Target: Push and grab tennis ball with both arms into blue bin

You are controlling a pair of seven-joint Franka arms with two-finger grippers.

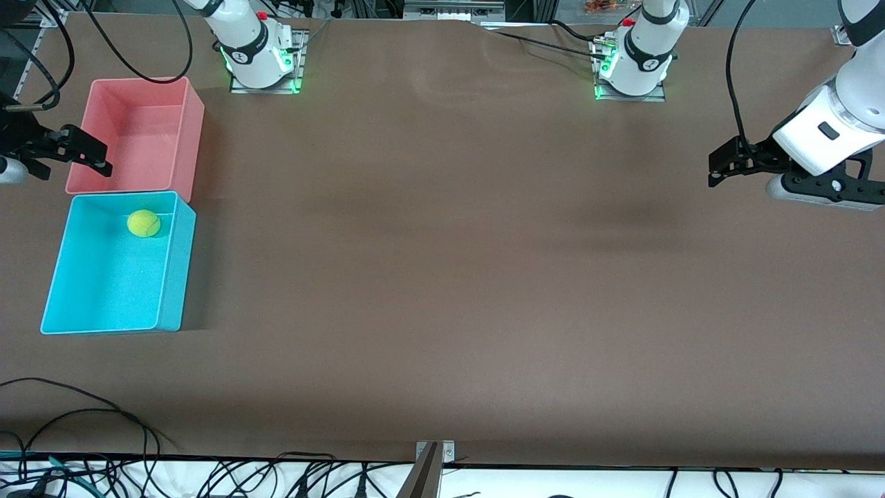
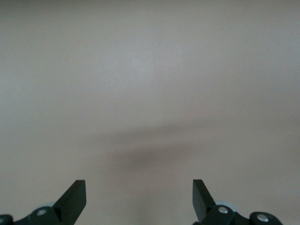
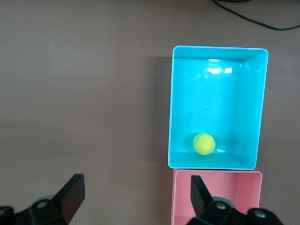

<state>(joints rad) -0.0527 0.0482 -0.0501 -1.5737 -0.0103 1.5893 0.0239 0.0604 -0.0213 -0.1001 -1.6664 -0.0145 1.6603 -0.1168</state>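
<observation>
Inside the blue bin point(image 1: 114, 277), by the wall that touches the pink bin point(image 1: 138, 135), sits the tennis ball point(image 1: 144, 223). My right hand point(image 1: 72, 149) hovers spread over the pink bin; my left hand point(image 1: 722, 166) waits spread above bare counter point(image 1: 449, 277).

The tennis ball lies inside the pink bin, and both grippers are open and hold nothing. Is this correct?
Not quite: the tennis ball lies inside the blue bin, not the pink bin, as the front view shows. The left gripper and right gripper are indeed open and empty.
</observation>
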